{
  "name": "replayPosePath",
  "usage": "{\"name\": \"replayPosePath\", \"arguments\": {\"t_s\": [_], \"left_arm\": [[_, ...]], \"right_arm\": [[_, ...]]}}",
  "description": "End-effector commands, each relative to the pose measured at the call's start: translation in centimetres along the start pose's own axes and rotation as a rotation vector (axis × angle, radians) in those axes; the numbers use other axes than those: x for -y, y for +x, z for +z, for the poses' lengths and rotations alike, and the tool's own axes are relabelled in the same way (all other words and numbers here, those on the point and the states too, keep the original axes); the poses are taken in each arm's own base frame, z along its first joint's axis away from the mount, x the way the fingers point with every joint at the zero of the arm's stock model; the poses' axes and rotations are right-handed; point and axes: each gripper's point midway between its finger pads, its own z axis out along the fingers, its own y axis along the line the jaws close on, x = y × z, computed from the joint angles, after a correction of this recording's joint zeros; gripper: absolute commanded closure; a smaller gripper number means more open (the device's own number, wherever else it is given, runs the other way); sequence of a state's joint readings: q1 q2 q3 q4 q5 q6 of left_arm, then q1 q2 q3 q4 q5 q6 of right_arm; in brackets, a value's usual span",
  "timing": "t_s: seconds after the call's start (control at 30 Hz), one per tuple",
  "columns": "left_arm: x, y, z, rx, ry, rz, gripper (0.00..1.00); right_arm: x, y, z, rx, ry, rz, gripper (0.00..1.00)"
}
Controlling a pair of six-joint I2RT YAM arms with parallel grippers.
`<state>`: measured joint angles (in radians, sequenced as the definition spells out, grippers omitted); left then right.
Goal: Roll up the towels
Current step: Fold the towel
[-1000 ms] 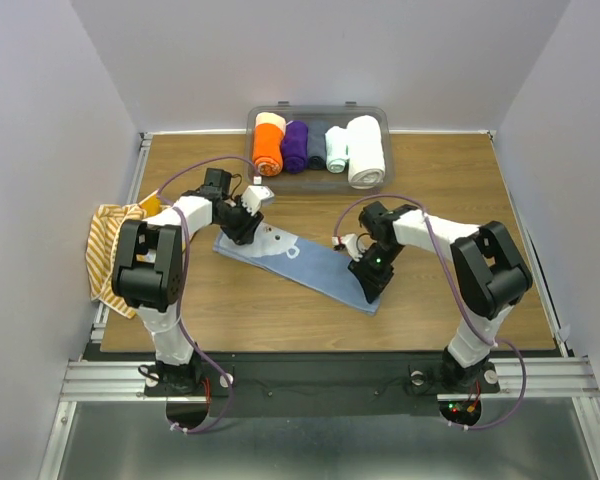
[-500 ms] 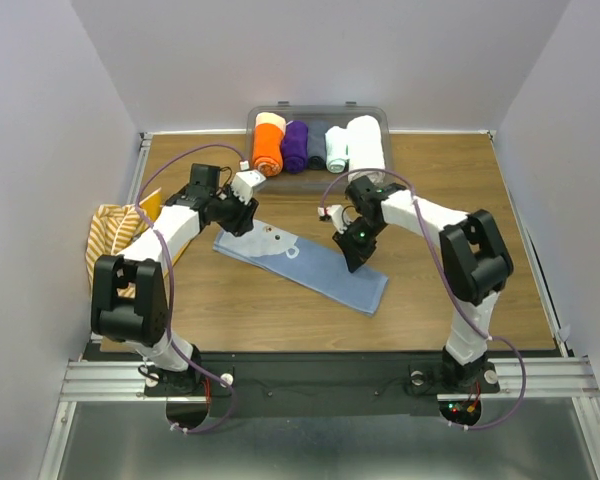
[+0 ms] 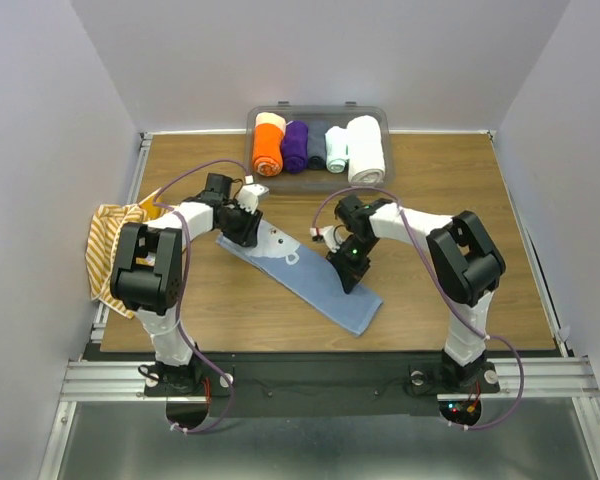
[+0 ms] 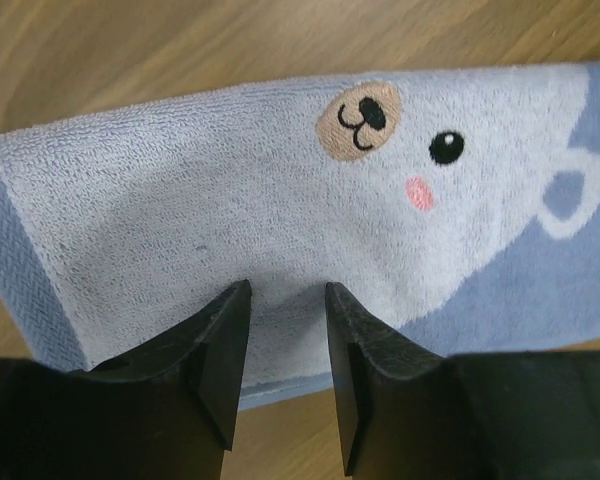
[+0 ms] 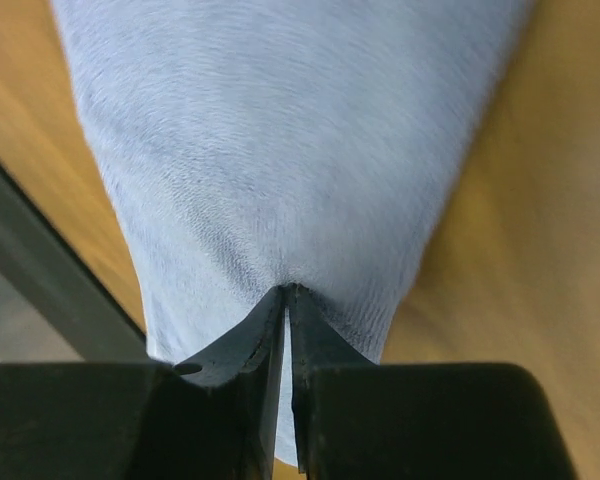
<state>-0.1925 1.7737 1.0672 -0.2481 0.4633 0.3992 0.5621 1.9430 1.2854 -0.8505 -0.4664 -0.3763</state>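
Towel (image 3: pixel 302 278) has swung steeper; right gripper (image 5: pixel 287 292) pinches it, left gripper (image 4: pixel 286 292) stands parted.

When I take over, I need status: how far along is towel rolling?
Neither towel is rolled yet. In hand: blue towel flat on the table, right gripper shut on one end, left gripper open over the bear-face end. Left: roll it, then the striped towel crumpled at the left edge.

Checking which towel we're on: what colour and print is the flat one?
The towel is pale blue with a white bear face, clearest in the left wrist view.
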Motion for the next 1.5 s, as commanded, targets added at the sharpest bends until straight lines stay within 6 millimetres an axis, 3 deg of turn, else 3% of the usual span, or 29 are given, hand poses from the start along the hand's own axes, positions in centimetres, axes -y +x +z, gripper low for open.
{"name": "replayPosePath", "arguments": {"t_s": [0.0,0.1,0.2,0.3,0.37,0.47,0.57,0.6,0.67,0.7,0.77,0.8,0.83,0.87,0.93,0.97,1.03,1.07,1.13,1.17,1.27,1.3,1.47], "left_arm": [[1.4,-1.6,1.7,0.017,0.033,0.033,0.53],[2.4,-1.6,3.2,-0.006,0.079,0.026,0.54],[3.7,-3.1,4.4,0.002,0.107,0.072,0.55],[5.3,-4.6,5.6,0.025,0.157,0.096,0.54],[6.2,-6.6,6.0,0.066,0.198,0.103,0.53],[7.0,-9.5,5.3,0.125,0.231,0.122,0.52],[7.3,-11.5,2.8,0.183,0.210,0.159,0.51],[7.8,-12.9,0.5,0.237,0.195,0.186,0.50],[8.1,-12.6,-1.9,0.274,0.191,0.202,0.49],[8.4,-12.7,-4.4,0.318,0.169,0.216,0.47],[8.4,-12.4,-6.5,0.347,0.119,0.235,0.46],[8.8,-12.7,-8.9,0.392,0.087,0.266,0.45],[9.1,-11.6,-9.3,0.385,0.076,0.283,0.44],[9.6,-11.6,-11.4,0.420,0.044,0.344,0.43],[11.1,-10.0,-12.0,0.394,0.036,0.440,0.42],[14.1,-8.4,-11.5,0.332,0.081,0.513,0.42],[16.2,-6.3,-11.1,0.265,0.071,0.624,0.43],[19.0,-4.7,-10.8,0.225,0.122,0.692,0.43],[21.2,-2.1,-9.7,0.171,0.170,0.737,0.44],[24.0,-0.6,-9.3,0.154,0.209,0.806,0.46],[28.3,3.0,-8.0,0.104,0.266,0.838,0.47],[31.0,4.7,-7.7,0.093,0.306,0.898,0.48],[35.2,8.3,-6.3,0.011,0.412,0.908,0.48]], "right_arm": [[-3.8,2.4,3.4,-0.117,-0.092,-0.022,0.88],[-5.8,2.5,4.2,-0.122,-0.167,-0.024,0.88],[-7.5,2.2,4.0,-0.090,-0.239,-0.029,0.87],[-9.0,1.0,2.7,-0.016,-0.284,-0.059,0.86],[-9.7,-0.3,1.2,0.055,-0.278,-0.090,0.83],[-10.5,-1.1,-0.5,0.117,-0.276,-0.117,0.80],[-11.4,-1.8,-3.4,0.207,-0.274,-0.137,0.79],[-11.1,-2.0,-4.5,0.244,-0.273,-0.128,0.79],[-10.5,-2.3,-6.9,0.317,-0.241,-0.118,0.79],[-10.5,-2.3,-7.9,0.348,-0.236,-0.112,0.79],[-9.2,-2.4,-9.4,0.399,-0.226,-0.067,0.79],[-9.0,-2.4,-9.9,0.418,-0.236,-0.054,0.79],[-8.6,-2.5,-10.7,0.443,-0.229,-0.039,0.79],[-7.3,-2.6,-11.5,0.474,-0.210,-0.005,0.79],[-6.2,-2.9,-12.6,0.510,-0.206,0.037,0.79],[-5.5,-3.0,-12.9,0.518,-0.198,0.056,0.79],[-3.5,-3.2,-14.0,0.552,-0.165,0.106,0.79],[-2.4,-3.2,-14.2,0.559,-0.151,0.132,0.79],[-1.1,-3.2,-14.7,0.569,-0.116,0.161,0.79],[-0.2,-3.1,-14.9,0.576,-0.107,0.185,0.79],[1.0,-3.0,-15.5,0.589,-0.084,0.215,0.79],[1.3,-2.9,-15.8,0.595,-0.079,0.228,0.79],[1.9,-2.3,-15.9,0.593,-0.038,0.235,0.79]]}}
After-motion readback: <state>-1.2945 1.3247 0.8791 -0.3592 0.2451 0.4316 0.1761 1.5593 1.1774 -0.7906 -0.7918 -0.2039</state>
